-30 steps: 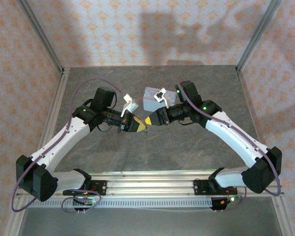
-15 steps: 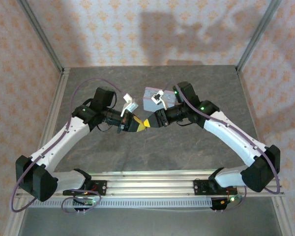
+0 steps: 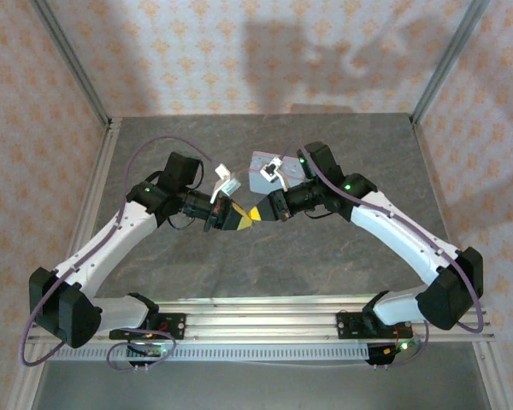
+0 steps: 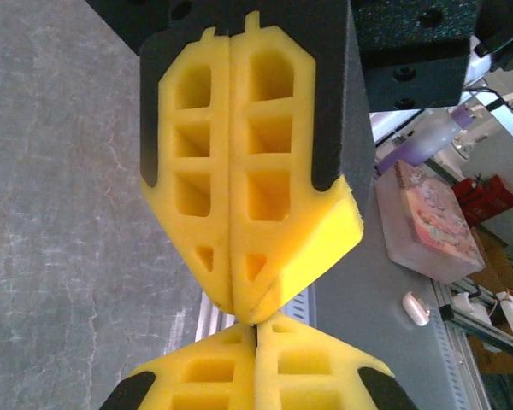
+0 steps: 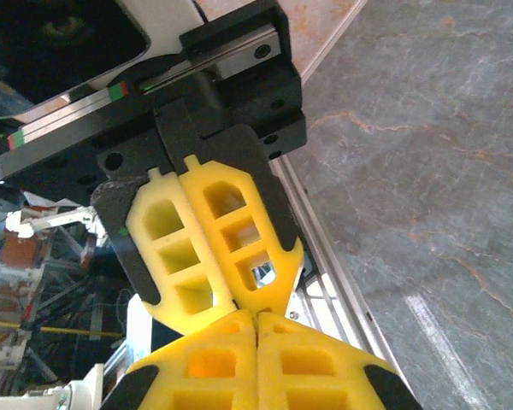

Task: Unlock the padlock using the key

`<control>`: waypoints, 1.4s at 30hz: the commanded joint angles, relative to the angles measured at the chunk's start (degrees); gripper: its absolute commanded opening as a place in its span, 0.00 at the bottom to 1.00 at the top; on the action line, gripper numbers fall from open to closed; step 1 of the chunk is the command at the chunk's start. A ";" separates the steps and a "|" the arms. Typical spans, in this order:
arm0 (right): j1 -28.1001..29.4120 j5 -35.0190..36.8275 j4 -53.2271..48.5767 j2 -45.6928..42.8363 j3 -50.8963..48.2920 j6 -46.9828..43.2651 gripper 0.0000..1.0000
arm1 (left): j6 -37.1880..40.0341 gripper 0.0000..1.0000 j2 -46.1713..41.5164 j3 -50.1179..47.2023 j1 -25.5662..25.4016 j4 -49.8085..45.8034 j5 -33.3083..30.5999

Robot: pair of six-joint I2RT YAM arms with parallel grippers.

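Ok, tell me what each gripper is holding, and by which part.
Cannot be told. The left gripper and right gripper are both shut and meet tip to tip. Anything small pinched inside either one would be hidden.

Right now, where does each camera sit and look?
Top external: above, behind the arms, looking down at the table; both arms, left gripper and right gripper tips meeting.
Left wrist: on its arm, facing the right gripper; own fingers below.
Right wrist: on its arm, facing the left gripper; own fingers below.
Only top external sees the tin.
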 commanded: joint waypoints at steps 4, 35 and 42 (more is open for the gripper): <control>-0.04 10.39 11.10 -1.64 -4.74 8.27 0.00 | -9.16 0.00 -3.67 -1.37 0.04 9.85 -8.39; -3.53 21.88 60.42 -3.70 -23.81 40.86 0.00 | -65.74 0.48 -5.01 -29.45 -4.45 82.98 -35.29; -3.09 21.51 61.40 -3.33 -24.14 41.40 0.00 | -66.11 0.38 -4.02 -28.80 -4.62 83.41 -35.20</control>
